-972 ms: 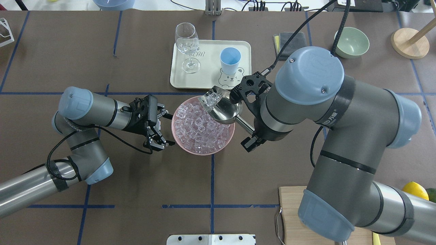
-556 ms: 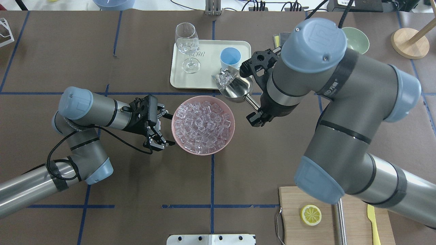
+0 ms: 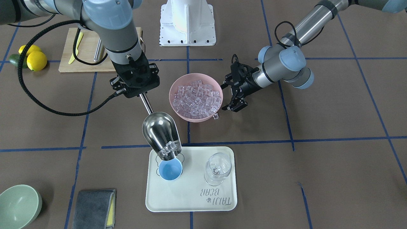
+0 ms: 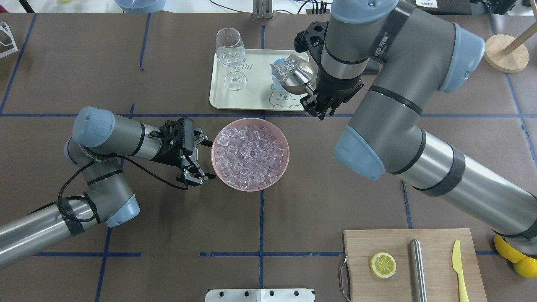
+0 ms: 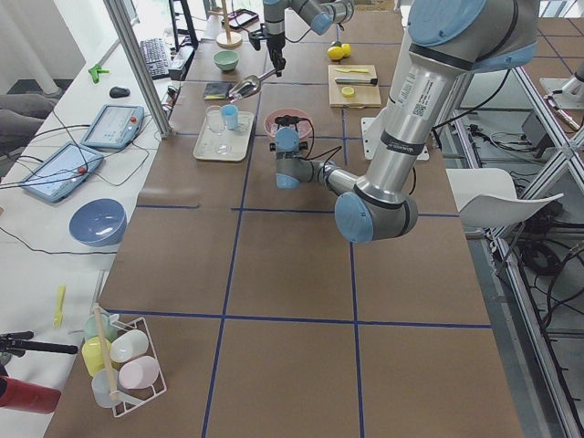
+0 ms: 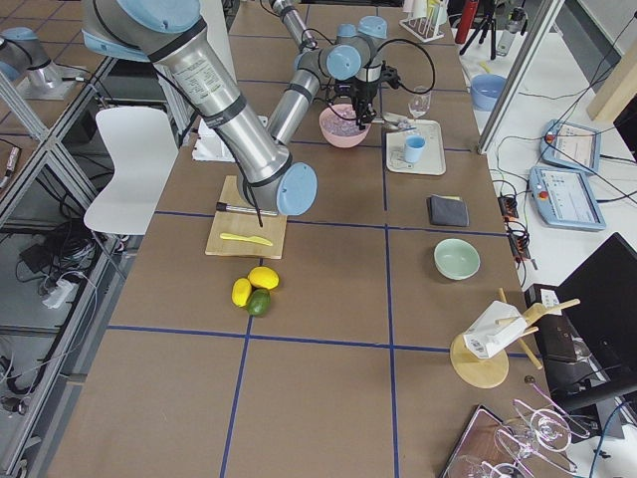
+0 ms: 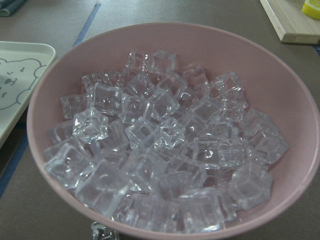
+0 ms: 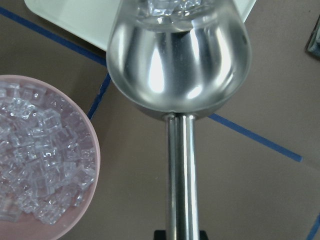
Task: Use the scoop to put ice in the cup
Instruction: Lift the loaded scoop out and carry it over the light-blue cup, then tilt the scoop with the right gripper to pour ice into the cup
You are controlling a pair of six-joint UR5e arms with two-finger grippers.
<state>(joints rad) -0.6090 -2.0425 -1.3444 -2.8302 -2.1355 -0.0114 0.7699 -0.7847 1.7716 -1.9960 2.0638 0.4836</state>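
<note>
My right gripper (image 3: 139, 90) clamps the scoop (image 3: 160, 135) by its handle; its mouth hangs over the cup (image 3: 170, 170), ice (image 3: 168, 148) at the lip; cup and glass (image 3: 217, 168) stand on the tray (image 3: 190, 178), glass to the left; nearer me sits the bowl (image 4: 251, 188) of ice; my left gripper (image 4: 205, 161), spread, is just left of it.

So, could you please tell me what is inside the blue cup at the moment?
The cup shows a bare blue inside, with nothing seen in it. The scoop, with ice at its mouth, hangs over the rim on the robot's side and hides that part.
</note>
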